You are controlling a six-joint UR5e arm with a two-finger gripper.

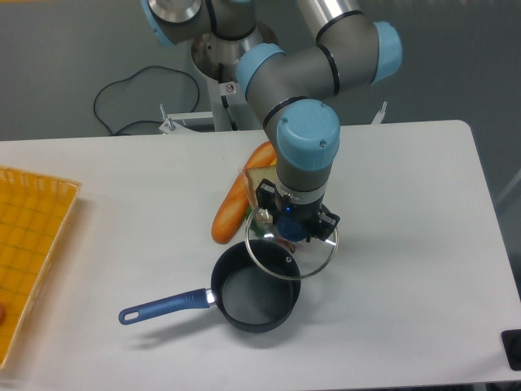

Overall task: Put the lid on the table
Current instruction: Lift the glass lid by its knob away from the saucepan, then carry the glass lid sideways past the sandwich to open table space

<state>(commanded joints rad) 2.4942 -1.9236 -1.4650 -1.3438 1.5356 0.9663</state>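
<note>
Table (391, 269): plain white. Tray (32, 244), left edge of frame: yellow-orange with a grid pattern. Pan (256, 297), lower centre: dark body, blue handle. Lid (313, 262): clear glass, thin silver rim, blue knob. Bread-like item (232, 208), centre: orange-brown. Arm (305, 147), upper centre: grey with light blue caps and silver tubes. Cable (110, 102), upper left: black. Backdrop: grey.

Mid-frame, the gripper (295, 231) has the lid (291, 247) by its knob, tilted over the saucepan (252, 293); orange tray (32, 244) far left.
</note>
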